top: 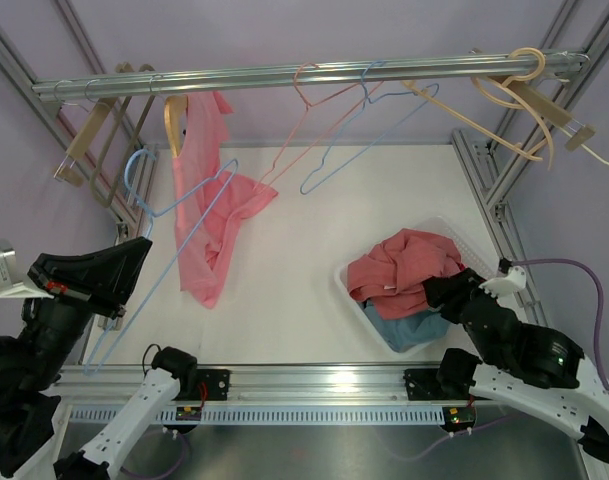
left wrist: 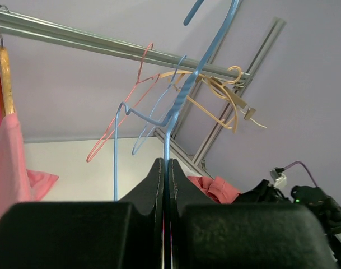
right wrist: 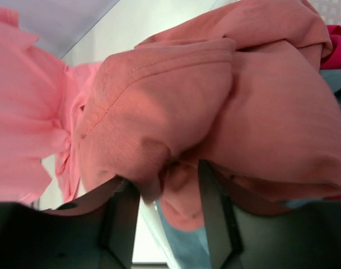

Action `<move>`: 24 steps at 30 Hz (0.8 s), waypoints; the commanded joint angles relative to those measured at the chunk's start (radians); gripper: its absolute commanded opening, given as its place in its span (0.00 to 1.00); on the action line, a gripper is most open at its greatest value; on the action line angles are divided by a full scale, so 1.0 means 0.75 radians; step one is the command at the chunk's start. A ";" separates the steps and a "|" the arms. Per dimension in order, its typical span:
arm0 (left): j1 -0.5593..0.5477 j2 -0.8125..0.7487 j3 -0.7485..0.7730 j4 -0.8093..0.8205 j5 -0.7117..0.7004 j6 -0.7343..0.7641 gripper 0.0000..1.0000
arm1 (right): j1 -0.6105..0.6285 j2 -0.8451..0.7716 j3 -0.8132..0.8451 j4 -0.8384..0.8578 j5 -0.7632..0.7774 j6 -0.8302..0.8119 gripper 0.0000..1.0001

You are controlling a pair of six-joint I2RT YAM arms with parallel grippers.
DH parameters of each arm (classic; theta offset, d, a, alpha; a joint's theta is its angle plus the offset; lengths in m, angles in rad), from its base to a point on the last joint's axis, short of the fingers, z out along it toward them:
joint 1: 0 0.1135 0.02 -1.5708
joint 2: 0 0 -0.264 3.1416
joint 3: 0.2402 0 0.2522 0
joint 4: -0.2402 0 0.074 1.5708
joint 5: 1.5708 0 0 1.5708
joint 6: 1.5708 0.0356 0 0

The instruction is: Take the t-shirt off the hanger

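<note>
A pink t-shirt [top: 206, 200] hangs from a wooden hanger [top: 173, 122] on the rail [top: 304, 72] at the back left; it also shows at the left edge of the left wrist view [left wrist: 8, 162]. My left gripper [top: 142, 248] is shut on the wire of a bare blue hanger [left wrist: 167, 140], held below the rail beside the shirt. My right gripper [top: 437, 292] is open in the basket [top: 471, 250], its jaws either side of a fold of a salmon t-shirt [right wrist: 215, 101] that lies there [top: 402, 264].
Pink and blue wire hangers [top: 329, 110] hang mid-rail. Wooden hangers hang at the right end [top: 524, 92] and the left end [top: 92, 130]. Aluminium frame posts [top: 484, 200] flank the white table. A blue garment [top: 416, 330] lies under the salmon shirt.
</note>
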 commanded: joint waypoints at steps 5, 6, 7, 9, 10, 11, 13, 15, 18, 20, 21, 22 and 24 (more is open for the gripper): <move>-0.003 0.099 0.005 0.075 -0.051 0.030 0.00 | 0.011 -0.121 0.374 -0.163 -0.202 -0.184 0.69; -0.003 0.095 -0.012 0.085 -0.051 0.026 0.00 | 0.011 -0.103 0.429 -0.145 -0.223 -0.254 0.69; -0.003 0.097 -0.016 0.089 -0.053 0.026 0.00 | 0.011 -0.079 0.447 -0.112 -0.223 -0.299 0.65; -0.003 0.097 -0.026 0.089 -0.059 0.026 0.00 | 0.011 0.056 0.484 -0.022 -0.237 -0.435 0.46; -0.003 0.101 -0.028 0.087 -0.066 0.028 0.00 | 0.011 0.130 0.537 -0.006 -0.239 -0.475 0.35; -0.003 0.101 -0.028 0.091 -0.070 0.034 0.00 | 0.011 0.203 0.564 0.021 -0.255 -0.522 0.25; -0.003 0.105 -0.028 0.089 -0.086 0.042 0.00 | 0.013 0.447 0.640 0.027 -0.258 -0.614 0.10; -0.003 0.107 -0.034 0.089 -0.102 0.055 0.00 | 0.011 0.624 0.644 0.084 -0.217 -0.687 0.03; -0.003 0.109 -0.048 0.087 -0.123 0.067 0.00 | -0.015 0.766 0.573 0.170 -0.131 -0.700 0.00; -0.003 0.115 -0.065 0.087 -0.119 0.067 0.00 | -0.078 0.833 0.503 0.193 -0.159 -0.662 0.00; -0.003 0.121 -0.071 0.089 -0.113 0.063 0.00 | -0.152 0.844 0.416 0.191 -0.198 -0.582 0.00; -0.003 0.125 -0.075 0.089 -0.105 0.061 0.00 | -0.168 0.844 0.346 0.243 -0.245 -0.543 0.00; -0.003 0.135 -0.085 0.089 -0.102 0.061 0.00 | -0.185 0.807 0.136 0.309 -0.266 -0.396 0.00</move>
